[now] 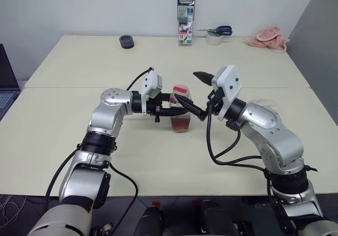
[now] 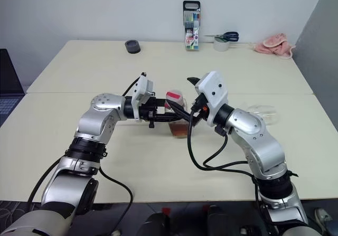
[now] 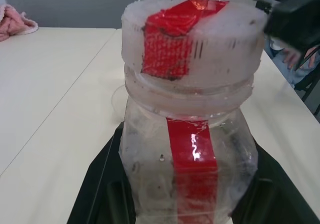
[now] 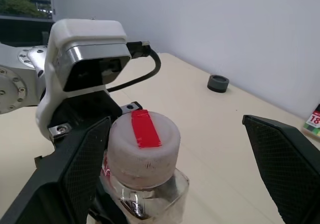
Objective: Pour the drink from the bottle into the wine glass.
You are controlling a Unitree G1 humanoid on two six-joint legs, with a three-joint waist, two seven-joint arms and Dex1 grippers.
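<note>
The bottle point(image 1: 180, 112) stands upright on the table's middle, white cap point(image 4: 144, 143) with a red stripe on top. The amber drink point(image 1: 180, 124) fills its lower part. My left gripper point(image 1: 178, 105) reaches in from the left and is shut on the bottle's body; its black fingers point(image 3: 102, 189) flank the clear wall. My right gripper point(image 1: 199, 95) is open at cap height, one finger on either side of the cap without pressing it. The wine glass point(image 2: 262, 110) shows as a clear shape to the right, mostly hidden behind my right arm.
At the far edge of the table stand a tall marker case point(image 1: 186, 22), a black roll point(image 1: 126, 41), scissors on a tape roll point(image 1: 216, 34) and a pink cloth point(image 1: 268, 38). A laptop point(image 1: 5, 85) sits off the table's left edge.
</note>
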